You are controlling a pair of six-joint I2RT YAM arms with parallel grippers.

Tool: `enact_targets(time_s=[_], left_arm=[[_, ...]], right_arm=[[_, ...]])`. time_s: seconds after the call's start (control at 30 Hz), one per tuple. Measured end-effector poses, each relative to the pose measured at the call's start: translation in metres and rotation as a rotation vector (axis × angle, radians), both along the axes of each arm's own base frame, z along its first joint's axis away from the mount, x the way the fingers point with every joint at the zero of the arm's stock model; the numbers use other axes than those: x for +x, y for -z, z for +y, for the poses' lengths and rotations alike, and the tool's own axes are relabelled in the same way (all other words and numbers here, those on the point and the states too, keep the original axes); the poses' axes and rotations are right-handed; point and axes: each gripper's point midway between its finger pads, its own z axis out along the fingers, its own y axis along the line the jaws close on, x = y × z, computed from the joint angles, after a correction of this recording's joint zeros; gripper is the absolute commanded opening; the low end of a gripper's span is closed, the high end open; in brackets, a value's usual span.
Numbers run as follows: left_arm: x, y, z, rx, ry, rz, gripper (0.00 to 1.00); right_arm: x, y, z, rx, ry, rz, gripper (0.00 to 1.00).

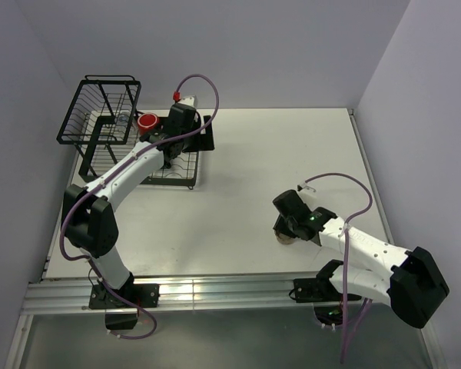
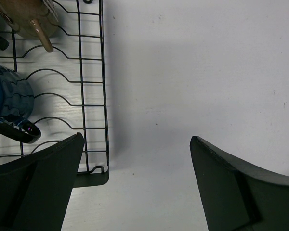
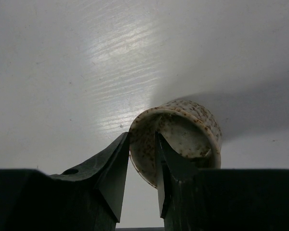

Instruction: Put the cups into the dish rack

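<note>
– So, what stands around the arms on the table (image 1: 292, 154)?

– The dish rack (image 1: 81, 115) takes up the far left corner. A clear glass (image 1: 121, 121) stands in its tall basket section, and a red mug (image 1: 147, 122) sits just to the right of that basket. The left wrist view shows a dark blue mug (image 2: 9, 103) on the tray wires. A tan cup (image 2: 31, 19) lies farther along the same tray.

– Anything in the way?

– From above, the left arm (image 1: 131, 171) crosses the flat tray and hides much of it, both those cups included.

– How are the arms posed?

– The left one stretches from the near left up to the rack, with its wrist pointing down at the tray's right side. The right arm (image 1: 369, 246) is folded low. Its elbow is by the near right corner and its forearm reaches left. Its wrist is down close to the near edge, right of the middle.

– And the grippers?

– The left gripper (image 2: 137, 139) has its jaws spread wide and holds nothing. It hangs over bare table just past the tray's corner. The right gripper (image 3: 142, 144) straddles the wall of the low beige cup (image 3: 183, 139), one finger outside and the other inside the mouth. The cup is tilted, mouth toward the wrist camera. I cannot tell whether it touches the table.
</note>
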Motion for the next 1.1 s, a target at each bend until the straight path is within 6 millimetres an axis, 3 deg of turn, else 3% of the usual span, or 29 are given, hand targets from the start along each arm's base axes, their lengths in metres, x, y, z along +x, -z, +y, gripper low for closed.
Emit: enact_targets(time_s=[1.1], left_arm=[[0.002, 0.016, -0.001, 0.017, 0.000, 0.030, 0.99]], right_arm=[[-0.011, -0.002, -0.010, 0.011, 0.011, -0.018, 0.39]])
